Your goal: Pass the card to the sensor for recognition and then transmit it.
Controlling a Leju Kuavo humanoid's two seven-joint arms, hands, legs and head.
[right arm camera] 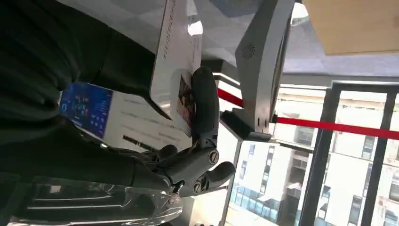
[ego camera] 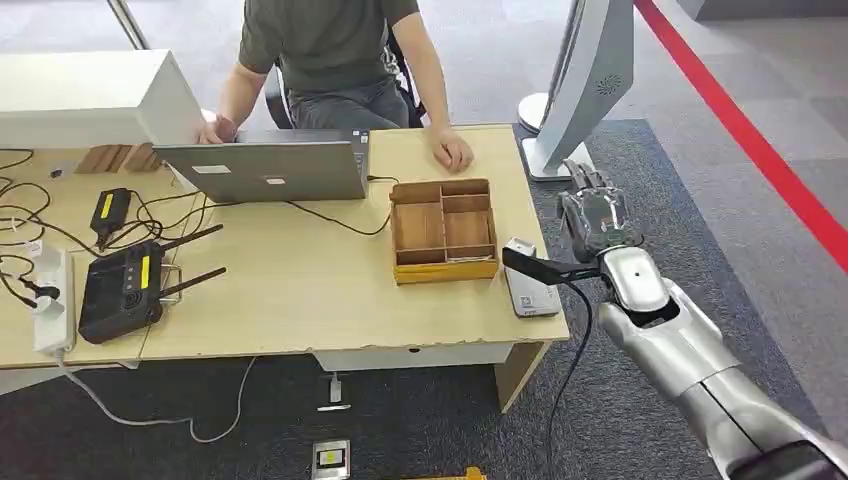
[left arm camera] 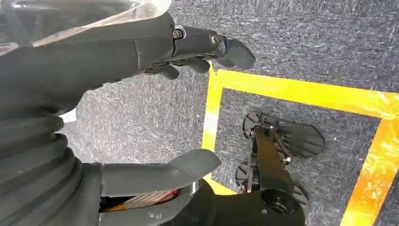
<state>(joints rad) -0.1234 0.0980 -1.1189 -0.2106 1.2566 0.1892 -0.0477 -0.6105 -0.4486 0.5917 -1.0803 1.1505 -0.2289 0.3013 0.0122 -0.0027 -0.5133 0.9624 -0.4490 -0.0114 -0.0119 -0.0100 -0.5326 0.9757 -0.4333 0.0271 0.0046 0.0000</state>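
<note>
My right hand (ego camera: 592, 215) is raised just off the table's right edge, level with the wooden tray (ego camera: 443, 230). In the right wrist view a white card (right arm camera: 171, 52) with a small picture on it is held by that hand (right arm camera: 188, 165), a fingertip (right arm camera: 205, 101) pressing on its face. A small grey-white sensor box (ego camera: 528, 287) lies on the table's front right corner, to the left of and below the hand. My left hand (left arm camera: 141, 52) hangs over the dark carpet, fingers apart and holding nothing.
A person sits behind the desk (ego camera: 300, 290) with a hand (ego camera: 452, 152) resting near the tray, at an open laptop (ego camera: 265, 170). A black controller (ego camera: 122, 290), cables and a power strip (ego camera: 52, 300) lie at the left. A white stand (ego camera: 585, 80) rises beyond the table's right end.
</note>
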